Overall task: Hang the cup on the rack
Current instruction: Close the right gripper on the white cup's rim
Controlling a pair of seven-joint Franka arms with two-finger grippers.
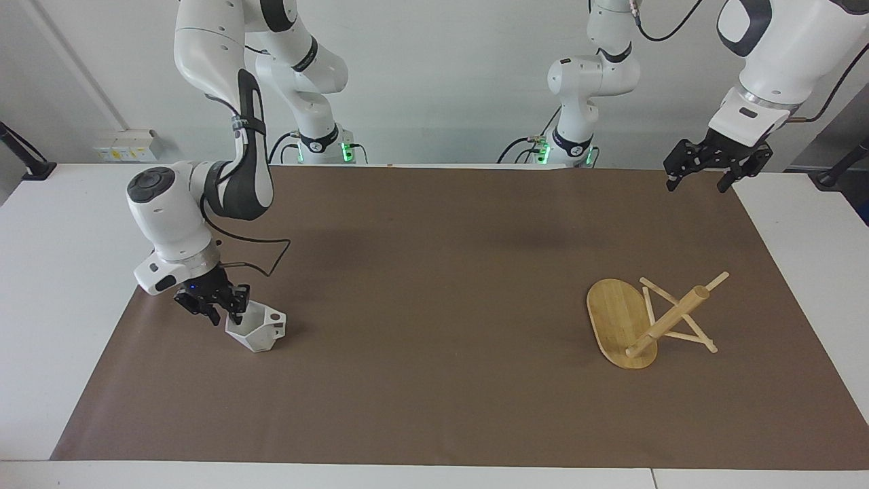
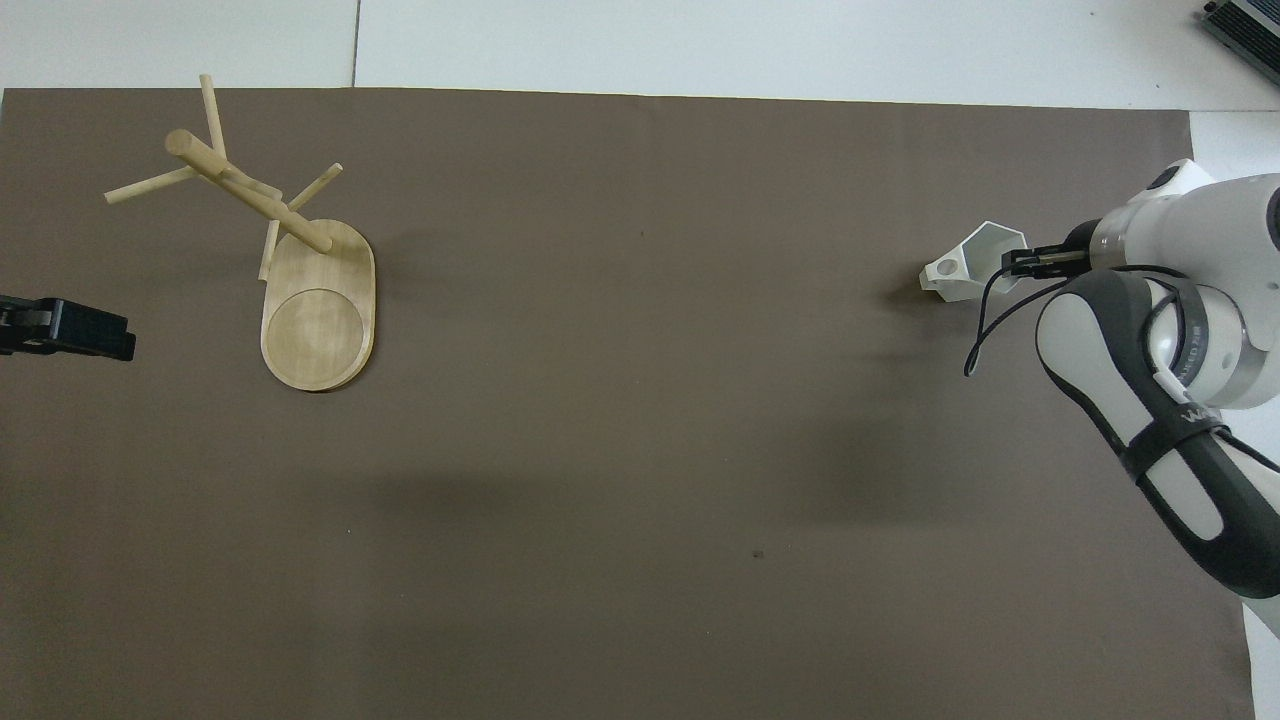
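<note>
Straddling cup (image 1: 256,331) rim: right gripper (image 1: 226,314) jaws, one inside, grip unclear; left gripper (image 1: 702,178) jaws spread, waiting

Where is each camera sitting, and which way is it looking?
Facing view: high across the table, looking at the robots; both arms show in part, the right pincer at the cup, the left pincer waiting over the mat's corner.
Overhead view: high above the robots' end, looking steeply down; the right arm and the left pincer's tip show.
Both share the cup, the rack and the brown mat.
</note>
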